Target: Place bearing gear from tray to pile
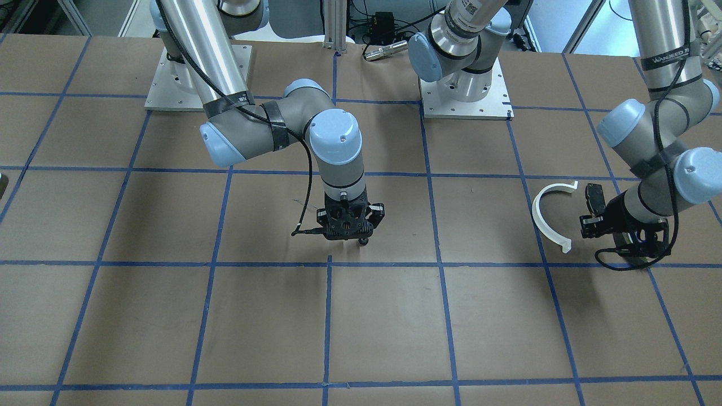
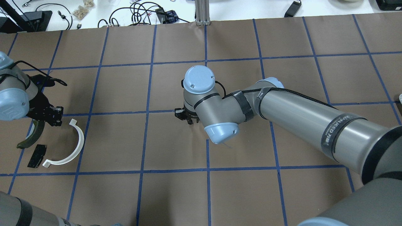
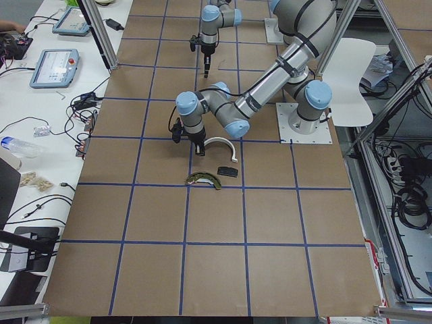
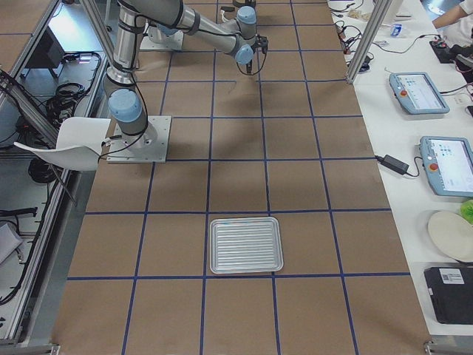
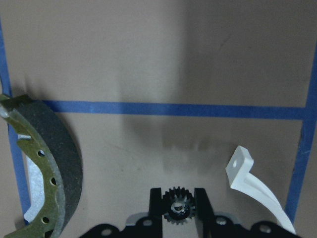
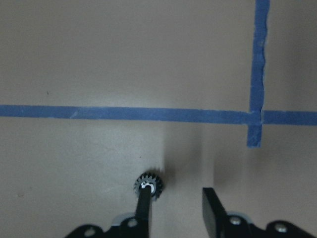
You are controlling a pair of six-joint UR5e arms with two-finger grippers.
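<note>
My left tool (image 5: 179, 194) is pinching the gear (image 5: 179, 208), hanging between the shoe (image 5: 54, 168) and the half-ring (image 5: 252, 181), so I am judging a straight drop enough.

The brown table (image 2: 282, 37), gridded in blue tape (image 2: 151, 64), bears a white half-ring (image 2: 82, 138); a flat black pad (image 2: 37, 155) lies just beside one end, an olive curved shoe (image 2: 34, 136) near, a ribbed metal tray (image 4: 245, 245) well apart.

Links: silver-grey tubes, right arm (image 2: 298, 116) and left arm (image 1: 660, 39) alike.
Caps: pale blue round joint caps (image 2: 198, 79) with small screws.
Wiring: thin black cable (image 1: 309, 186), taped on above the right gripper (image 6: 176, 198).
Marking: black band (image 2: 340, 130), white lettering, farther up from the right gripper.
Ends: left gripper (image 5: 179, 197) black, like the right gripper.
Feet: square silver base plates (image 1: 491, 104).
</note>
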